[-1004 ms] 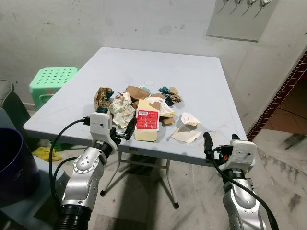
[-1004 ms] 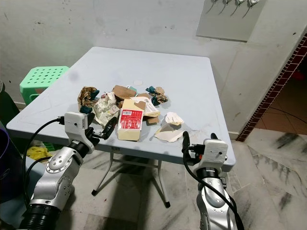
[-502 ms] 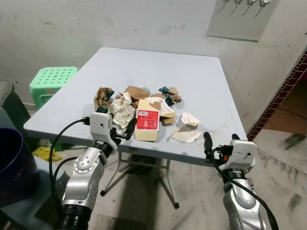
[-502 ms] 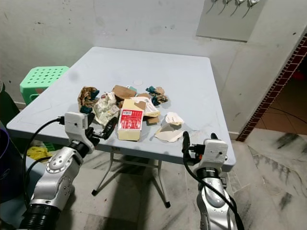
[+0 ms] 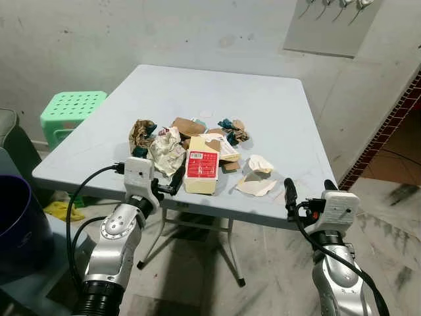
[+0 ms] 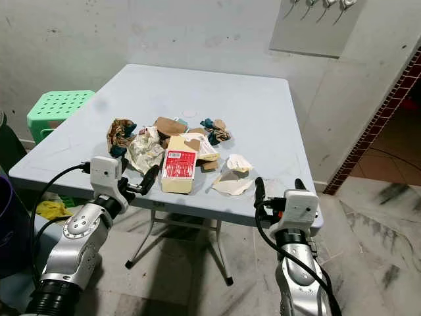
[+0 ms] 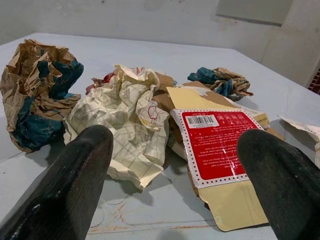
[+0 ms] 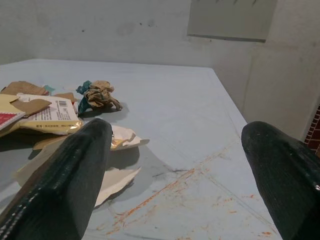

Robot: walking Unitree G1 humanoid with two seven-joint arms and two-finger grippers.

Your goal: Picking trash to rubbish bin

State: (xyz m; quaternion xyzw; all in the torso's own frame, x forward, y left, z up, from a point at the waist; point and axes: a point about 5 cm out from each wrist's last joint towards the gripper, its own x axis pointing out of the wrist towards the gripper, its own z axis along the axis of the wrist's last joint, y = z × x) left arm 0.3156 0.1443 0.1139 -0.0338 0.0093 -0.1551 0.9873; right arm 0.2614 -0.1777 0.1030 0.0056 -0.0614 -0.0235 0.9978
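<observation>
A heap of trash lies on the pale blue table [image 5: 263,99] toward its front edge. It holds a crumpled brown and teal bag [image 5: 140,133], a crumpled white paper [image 5: 166,151], a flattened yellow carton with a red label [image 5: 202,170], a small brown and teal crumple [image 5: 233,128] and torn white paper [image 5: 256,178]. My left gripper [image 5: 161,172] is open at the front edge, its fingers [image 7: 75,190] spanning the white paper [image 7: 125,120] and the carton [image 7: 215,140]. My right gripper [image 5: 308,191] is open at the front right corner, just right of the torn paper [image 8: 115,150].
A dark purple bin [image 5: 20,220] stands on a pale blue surface at the left, below table height. A green plastic stool [image 5: 71,108] is behind it beside the table. A wall runs along the table's far and right sides. The folding table legs [image 5: 164,230] cross beneath.
My right gripper has drifted slightly to the right and up. The left gripper has barely shifted at the table edge. The trash has not moved.
</observation>
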